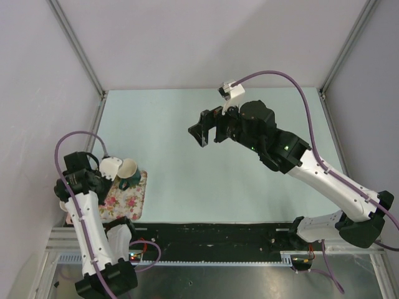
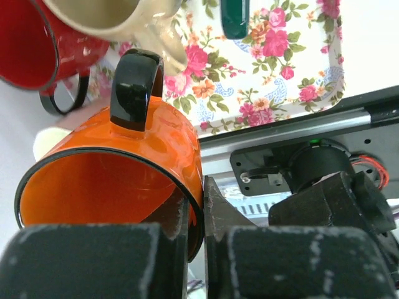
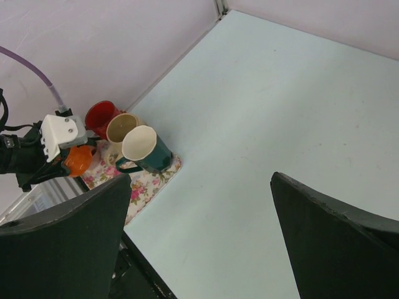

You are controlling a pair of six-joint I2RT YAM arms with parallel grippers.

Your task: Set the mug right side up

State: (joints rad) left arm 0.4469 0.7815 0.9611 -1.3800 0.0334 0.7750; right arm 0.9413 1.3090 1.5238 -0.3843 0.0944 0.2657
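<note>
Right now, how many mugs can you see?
4. Orange mug, pinched at its rim by the left gripper; green mug on the floral tray; beige mug beside it; red mug nearest the wall. Others may be hidden.

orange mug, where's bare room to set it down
Bare table between the floral tray and the right arm. Crowded: around the tray's far end, with red mug, cream mug and green mug.

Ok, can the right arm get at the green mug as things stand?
Probably yes, if it reaches that far. The right gripper hangs open over bare table, the green mug sits at the tray's edge facing it, and the left gripper, shut on the orange mug, is over the tray.
</note>
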